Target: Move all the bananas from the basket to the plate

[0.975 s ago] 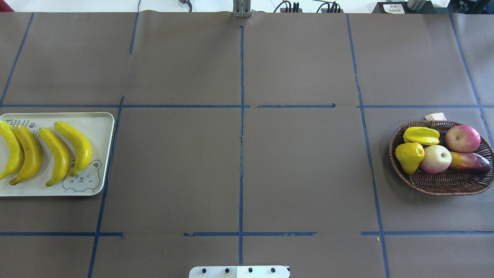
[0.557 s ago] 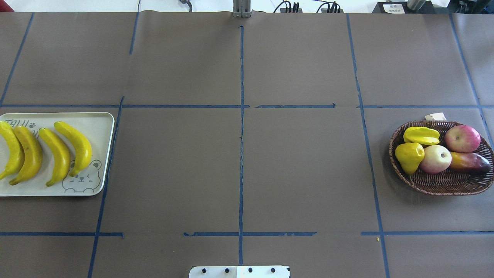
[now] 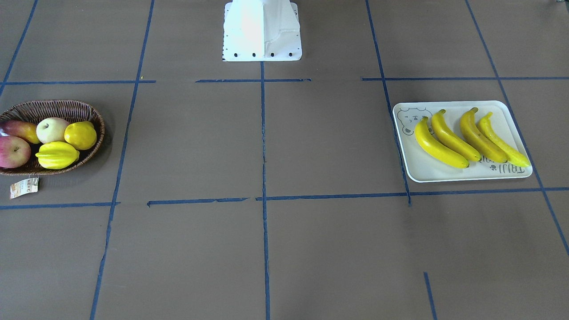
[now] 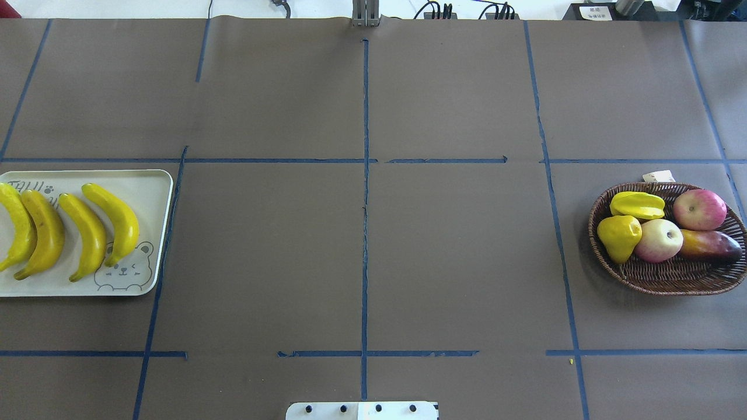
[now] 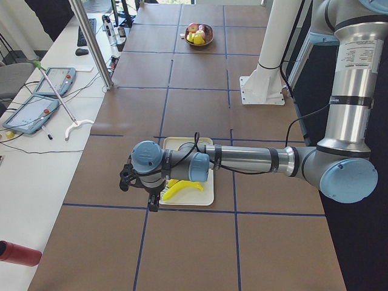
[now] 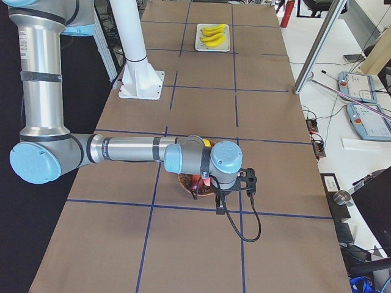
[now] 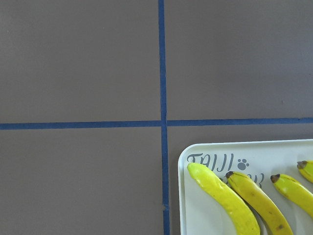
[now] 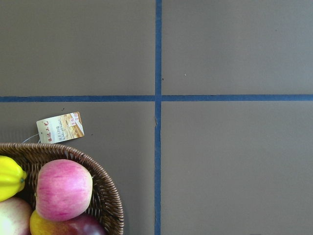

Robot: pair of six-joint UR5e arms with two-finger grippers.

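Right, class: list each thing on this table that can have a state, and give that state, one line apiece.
bananas: all four lying side by side on the plate.
plate: flat on the table, carrying the bananas.
basket: upright, holding starfruit, lemon, two apples and mango; no bananas.
paper tag: flat on the table beside the basket.
left gripper: near the plate; open or shut cannot be told.
right gripper: near the basket; likewise unclear.

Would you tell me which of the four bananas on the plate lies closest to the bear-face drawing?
The end banana on the basket side: its tip overlaps the bear drawing, unlike the other three.
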